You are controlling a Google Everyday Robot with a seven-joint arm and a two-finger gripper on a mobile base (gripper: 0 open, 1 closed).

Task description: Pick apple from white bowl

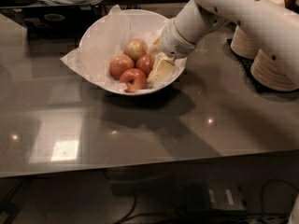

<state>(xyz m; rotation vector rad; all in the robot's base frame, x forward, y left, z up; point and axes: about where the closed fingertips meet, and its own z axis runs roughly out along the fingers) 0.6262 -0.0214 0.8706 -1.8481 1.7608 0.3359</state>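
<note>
The white bowl (100, 36), lined with crinkled white paper, stands on the dark table at the back centre. It holds several apples. The deep red apple (145, 63) lies right of centre, between a yellowish-tan apple (136, 47) behind it and a pinkish apple (134, 80) in front. Another reddish apple (120, 65) lies to the left. My gripper (160, 70) reaches in from the upper right. It is down inside the bowl's right side, right against the deep red apple. The white arm (233, 8) covers the bowl's right rim.
Two stacks of tan plates (273, 64) stand on the table to the right, close under the arm. A dark tray (51, 17) lies behind the bowl at the left. The table's front edge (140, 164) runs across the lower view, with cables below.
</note>
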